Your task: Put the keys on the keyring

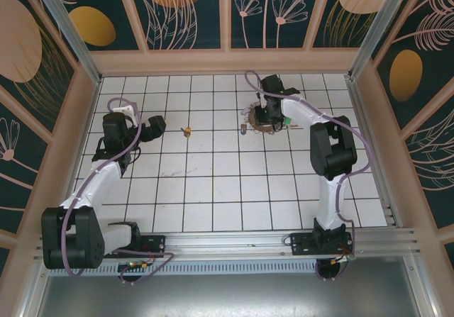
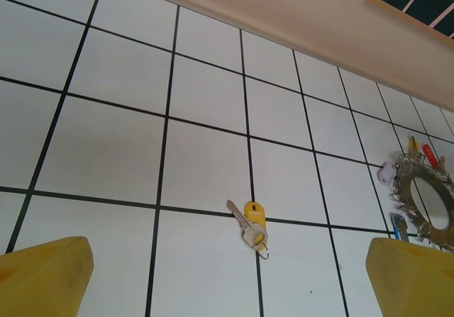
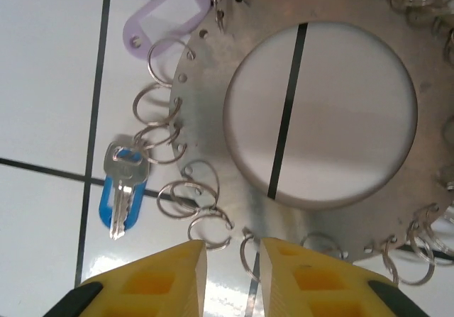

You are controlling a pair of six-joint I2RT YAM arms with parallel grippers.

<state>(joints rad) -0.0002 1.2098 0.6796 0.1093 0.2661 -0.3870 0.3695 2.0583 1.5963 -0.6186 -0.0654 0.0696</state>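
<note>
The keyring [image 3: 209, 76] is a flat metal disc with a round hole, its rim hung with several small wire loops. A blue-headed key [image 3: 122, 189] and a pale purple tag [image 3: 167, 19] hang on its left side. My right gripper [image 3: 234, 260] hovers at the disc's near rim, its yellow fingers a narrow gap apart, with one small wire loop [image 3: 248, 257] in the gap, clear of the left finger. A loose yellow-headed key [image 2: 254, 221] lies flat on the tiles ahead of my left gripper [image 2: 228, 260], which stands wide open and apart from it.
From above, the yellow key [image 1: 187, 131] lies between the left gripper [image 1: 156, 127] and the keyring [image 1: 254, 122], about two tiles from the ring. The back wall [image 1: 227, 60] runs close behind the ring. White tiled floor stretches in front of both arms.
</note>
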